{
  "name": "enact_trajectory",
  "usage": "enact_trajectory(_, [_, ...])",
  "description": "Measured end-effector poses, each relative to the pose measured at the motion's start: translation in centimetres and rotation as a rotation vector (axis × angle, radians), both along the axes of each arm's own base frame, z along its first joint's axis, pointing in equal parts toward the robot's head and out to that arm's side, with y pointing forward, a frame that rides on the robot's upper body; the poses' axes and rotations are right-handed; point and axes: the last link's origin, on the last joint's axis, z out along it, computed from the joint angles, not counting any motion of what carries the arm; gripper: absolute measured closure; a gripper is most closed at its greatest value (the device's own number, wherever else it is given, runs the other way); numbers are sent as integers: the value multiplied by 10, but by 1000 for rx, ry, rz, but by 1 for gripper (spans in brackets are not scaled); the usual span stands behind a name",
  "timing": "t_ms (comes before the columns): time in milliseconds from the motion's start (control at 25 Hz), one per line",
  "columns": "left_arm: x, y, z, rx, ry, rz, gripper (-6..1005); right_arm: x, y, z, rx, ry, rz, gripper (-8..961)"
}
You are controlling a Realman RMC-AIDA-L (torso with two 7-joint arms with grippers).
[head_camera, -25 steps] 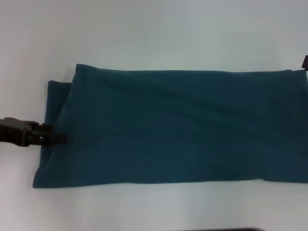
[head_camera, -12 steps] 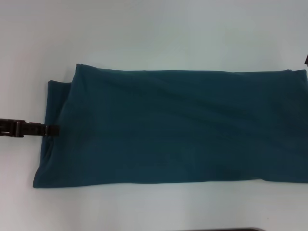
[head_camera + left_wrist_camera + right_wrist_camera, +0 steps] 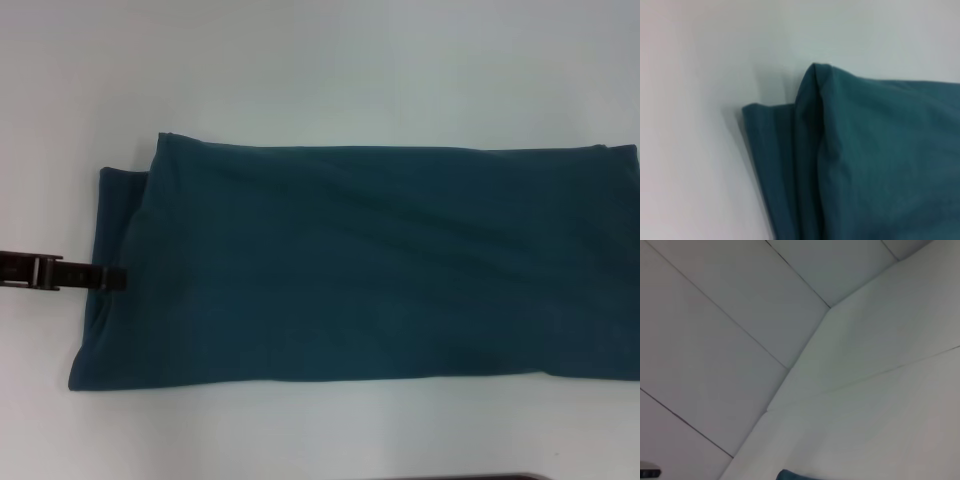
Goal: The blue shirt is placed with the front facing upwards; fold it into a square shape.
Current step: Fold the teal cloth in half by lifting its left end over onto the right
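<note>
The blue shirt [image 3: 370,265] lies flat on the white table as a long folded band that runs past the right edge of the head view. No lettering or collar shows. A lower layer sticks out at its far left end [image 3: 118,200]. My left gripper [image 3: 112,277] reaches in from the left, a thin dark bar whose tip overlaps the shirt's left edge about halfway down. The left wrist view shows the shirt's stacked layers [image 3: 875,160] at that end's corner. My right gripper is out of view; a sliver of the shirt [image 3: 790,475] shows in its wrist view.
White table [image 3: 320,70] surrounds the shirt on the far, left and near sides. A dark edge [image 3: 470,477] shows at the bottom of the head view. Pale panels [image 3: 740,315] and the white table share the right wrist view.
The left gripper has drawn back slightly to the left and now looks thinner. The dark piece at the right edge has left the view. The shirt has not moved.
</note>
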Motion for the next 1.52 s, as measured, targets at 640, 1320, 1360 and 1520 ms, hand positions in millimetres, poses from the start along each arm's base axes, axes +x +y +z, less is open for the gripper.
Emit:
enact_trajectory(640, [0,10,-12,-20,93,-16,215,-1,4,7,16,-5,7,31])
enact_trajectory(1320, [27,-4,19,-57,112,15,215,-5,11,18,53,-4,23,32])
enact_trajectory(1360, [23,-3,17,-49,122,30,215,-5,12,18,54,-5,23,32])
enact_trajectory(1520, [21,2,7,-58,130,35,215,-5,13,21,61,-7,26,32])
